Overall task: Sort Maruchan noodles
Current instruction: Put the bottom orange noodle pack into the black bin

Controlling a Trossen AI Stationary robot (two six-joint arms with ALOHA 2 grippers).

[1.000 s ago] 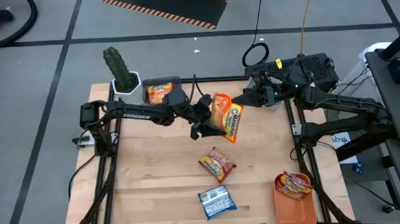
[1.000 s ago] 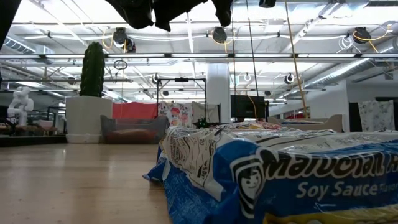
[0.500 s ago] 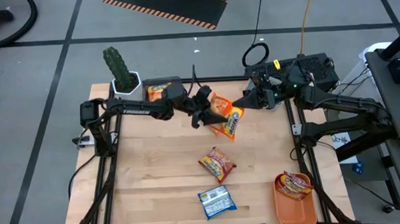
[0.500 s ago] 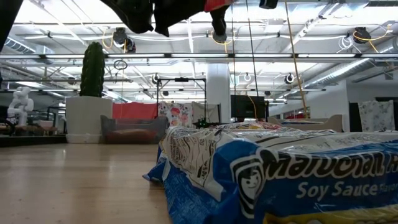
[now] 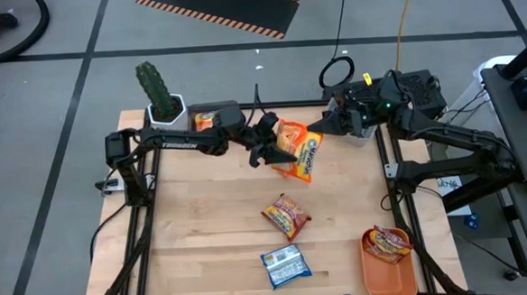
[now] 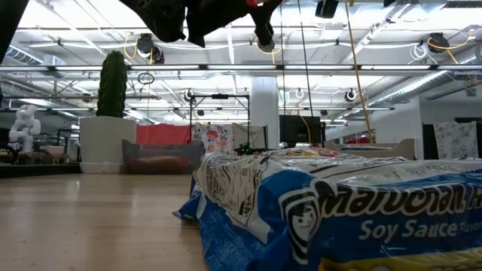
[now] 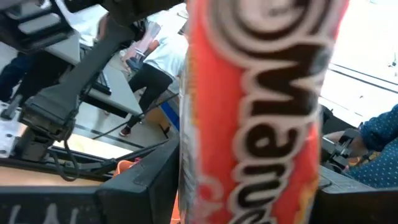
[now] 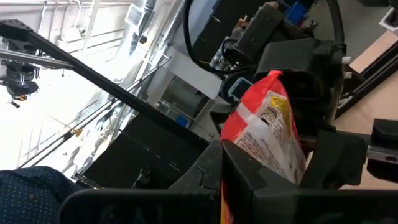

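An orange-yellow Maruchan noodle packet (image 5: pixel 298 151) hangs in the air over the far middle of the table, between my two grippers. My left gripper (image 5: pixel 268 149) reaches in from the table's left and is part open around it; in its wrist view the packet (image 7: pixel 255 112) fills the space between the fingers. My right gripper (image 5: pixel 324 129) comes from the right and is shut on the packet's far right corner. A red-brown packet (image 5: pixel 287 216) and a blue-white packet (image 5: pixel 284 266) lie flat on the table; the blue-white packet (image 6: pixel 339 218) fills the low view's foreground. My left gripper has the packet's left part (image 5: pixel 281 146) between its two part-open fingers (image 7: pixel 149 183), coming in about level from the table's left. The packet stands on edge between them, clear of the table. My right gripper pinches the packet at its far right corner (image 5: pixel 313 137), coming in about level from the table's right. Its own fingers (image 8: pixel 249 180) hide the exact place of contact. The packet (image 8: pixel 267 124) is lifted clear and sticks out ahead of the fingers toward my left gripper.
A grey bin (image 5: pixel 230 107) at the far edge holds an orange-yellow packet (image 5: pixel 210 121), beside a potted cactus (image 5: pixel 159 91). An orange tray (image 5: pixel 386 281) at the near right corner holds a red-brown packet (image 5: pixel 390 242). Bare wood lies to the near left.
My left gripper has moved a little toward the table's far edge. The orange-yellow packet has turned a little, and it stays clear of the table.
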